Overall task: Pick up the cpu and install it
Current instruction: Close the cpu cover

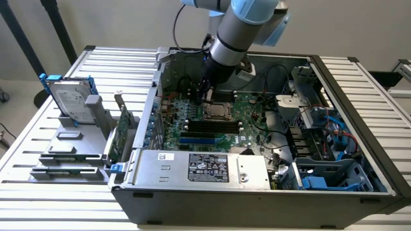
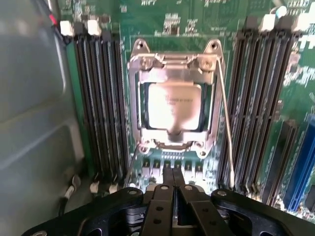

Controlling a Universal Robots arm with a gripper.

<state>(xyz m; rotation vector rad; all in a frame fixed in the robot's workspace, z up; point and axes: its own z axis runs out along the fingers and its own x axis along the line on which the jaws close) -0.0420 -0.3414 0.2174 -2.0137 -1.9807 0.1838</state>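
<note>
The cpu (image 2: 173, 105), a small square chip with a silvery top, lies flat in the motherboard socket. The socket's metal frame (image 2: 142, 69) is folded down around the chip's edges, and the thin wire lever (image 2: 224, 123) runs along one side of it. My gripper (image 2: 172, 173) hovers just off the socket's edge, fingers pressed together with nothing between them. In the exterior view the gripper (image 1: 207, 97) hangs inside the open computer case (image 1: 257, 202), just to the left of the cpu (image 1: 217, 112).
Black memory slots (image 2: 101, 103) flank the socket on both sides. A silver power supply (image 1: 205, 168) sits at the case's near side, with cables and blue drive bays (image 1: 321, 183) toward the exterior view's right. A hard drive (image 1: 69, 103) and green cards (image 1: 119, 137) stand in a grey holder outside the case.
</note>
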